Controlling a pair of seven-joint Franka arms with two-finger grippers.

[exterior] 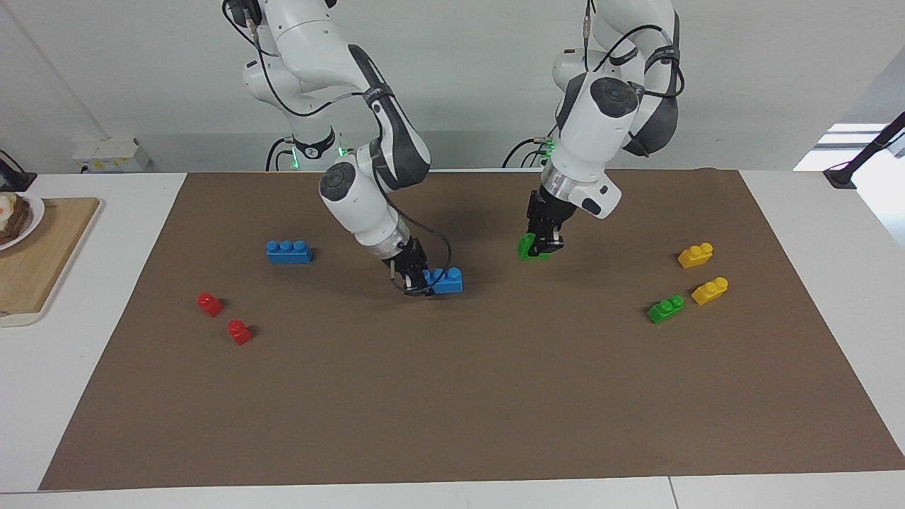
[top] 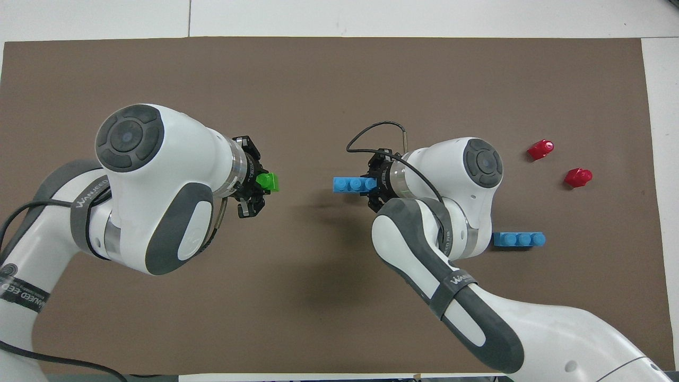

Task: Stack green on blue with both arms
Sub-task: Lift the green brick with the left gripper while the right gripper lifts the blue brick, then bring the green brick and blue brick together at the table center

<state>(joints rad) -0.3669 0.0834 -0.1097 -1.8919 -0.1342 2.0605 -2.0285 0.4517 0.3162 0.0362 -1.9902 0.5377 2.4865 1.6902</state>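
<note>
The left arm's black two-finger gripper (exterior: 540,244) (top: 258,185) hung above the middle of the brown paper mat (exterior: 452,396) (top: 339,85), its fingers clamped tight on a small bright green plastic two-stud brick (exterior: 526,248) (top: 268,182). That brick was clear of the mat, tilted, and jutted from the fingertips toward the right arm's end of the table.

The right arm's black two-finger gripper (exterior: 417,281) (top: 374,183) was low over the mat near its middle, fingers closed on one end of a bright blue plastic three-stud brick (exterior: 445,280) (top: 354,183). The long brick stuck out toward the left gripper, studs up. It hung just above the mat. The two held bricks faced each other, apart, with bare mat between them.

A second blue three-stud brick (exterior: 288,252) (top: 519,239) lay flat on the mat toward the right arm's end. Two small red one-stud bricks (exterior: 210,304) (top: 540,149) lay farther from the robots than it, near each other.

Toward the left arm's end, in the facing view, a second green two-stud brick (exterior: 665,309) lay just beside one of two yellow two-stud bricks (exterior: 709,290); the other yellow one lay nearer the robots.

A wooden board (exterior: 42,261) sat on the white table (exterior: 834,233) off the mat at the right arm's end.
</note>
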